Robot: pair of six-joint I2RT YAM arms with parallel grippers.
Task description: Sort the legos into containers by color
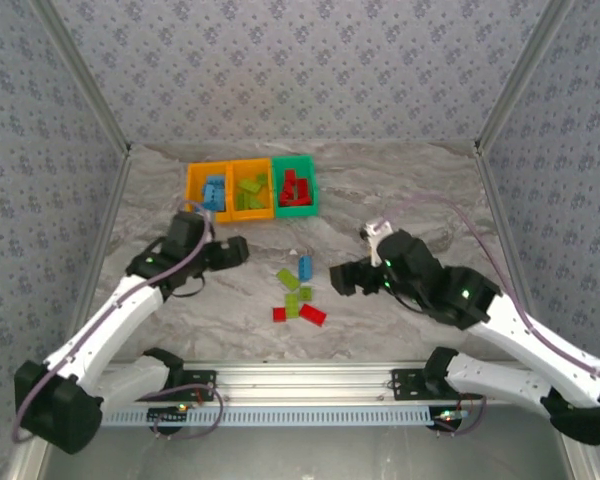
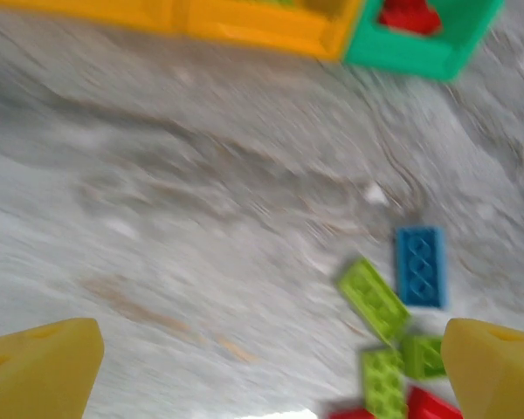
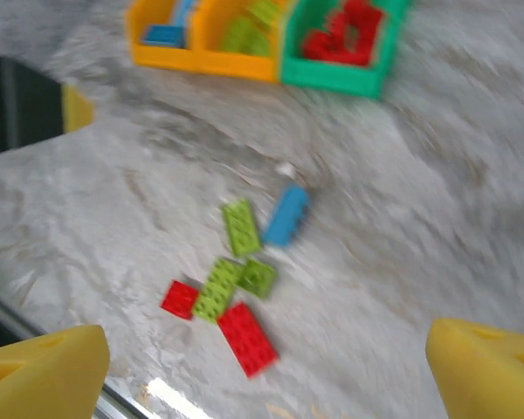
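Note:
Three joined containers stand at the back: an orange bin [image 1: 191,190] holding blue legos, an orange bin [image 1: 252,214] holding lime ones, and a green bin [image 1: 315,190] holding red ones. Loose legos lie mid-table: a blue brick [image 1: 305,267], three lime bricks [image 1: 288,279], a small red brick [image 1: 280,314] and a long red brick [image 1: 313,314]. My left gripper [image 1: 235,250] hovers open left of the pile, with nothing between its fingers [image 2: 35,367]. My right gripper [image 1: 342,280] is open just right of the pile, and the long red brick [image 3: 246,339] lies ahead of it.
Patterned walls close in the table on three sides. A metal rail [image 1: 300,385] runs along the near edge between the arm bases. Bare marbled tabletop lies between the pile and the bins [image 3: 332,78].

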